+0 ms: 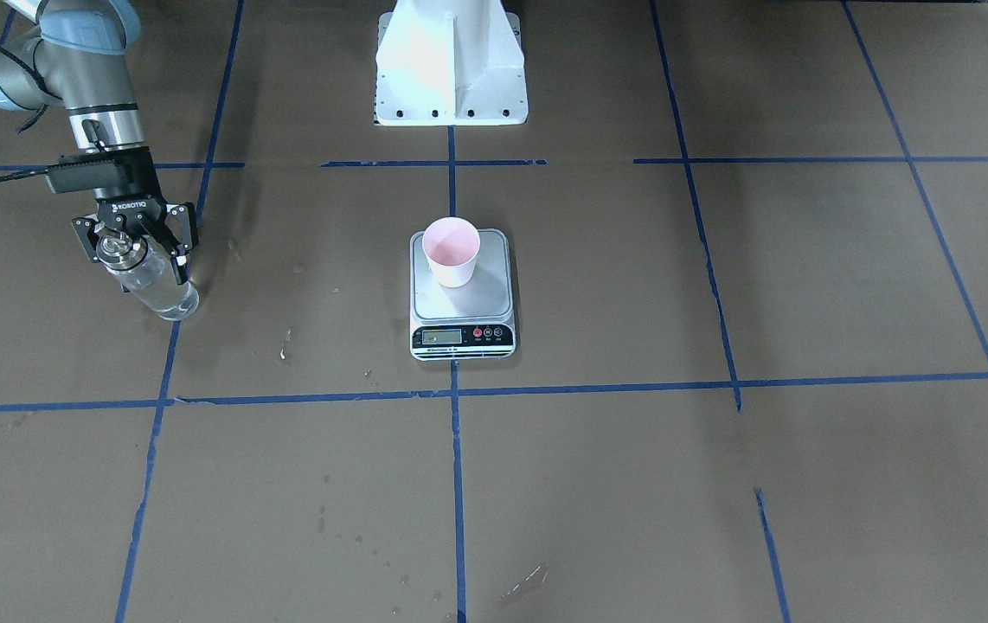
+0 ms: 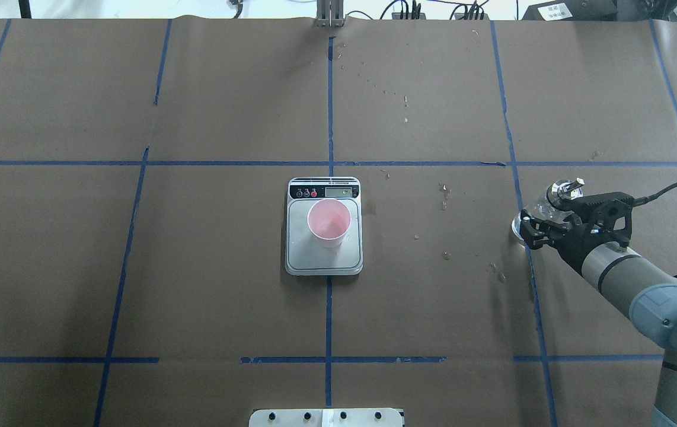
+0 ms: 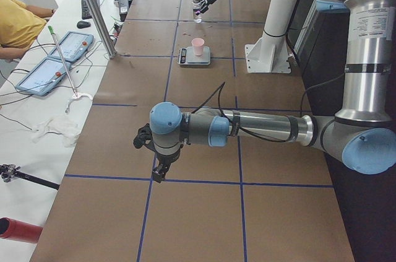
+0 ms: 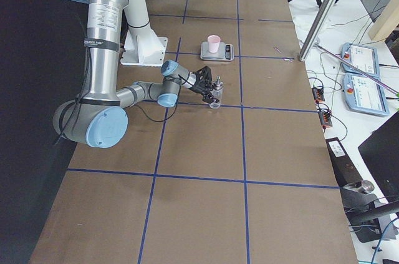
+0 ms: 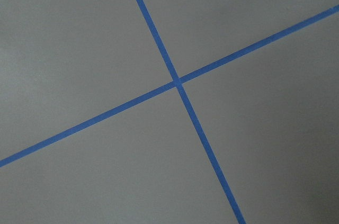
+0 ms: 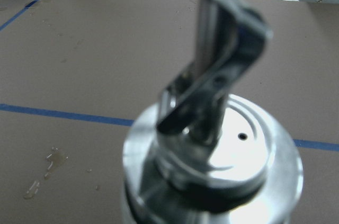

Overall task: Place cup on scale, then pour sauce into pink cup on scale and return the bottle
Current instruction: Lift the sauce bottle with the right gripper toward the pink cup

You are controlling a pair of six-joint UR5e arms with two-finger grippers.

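Small clear glass bottle with metal pourer (image 1: 163,298) is sitting gripped in the right tool (image 1: 144,264); left tool (image 3: 156,172), cannot tell its opening.

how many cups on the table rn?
1. The small pale pink paper cup stands upright on the brushed-steel kitchen scale, mid-table. No other cup shows in any view.

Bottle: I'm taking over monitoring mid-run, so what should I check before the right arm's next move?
1. Cup upright on scale platform: ok.
2. Right hand around bottle: ok.
3. Grip firm: cannot tell.
4. Sauce already in cup: cannot tell.
5. Left arm away from scale: ok.
6. Display readable: not ok, too small.
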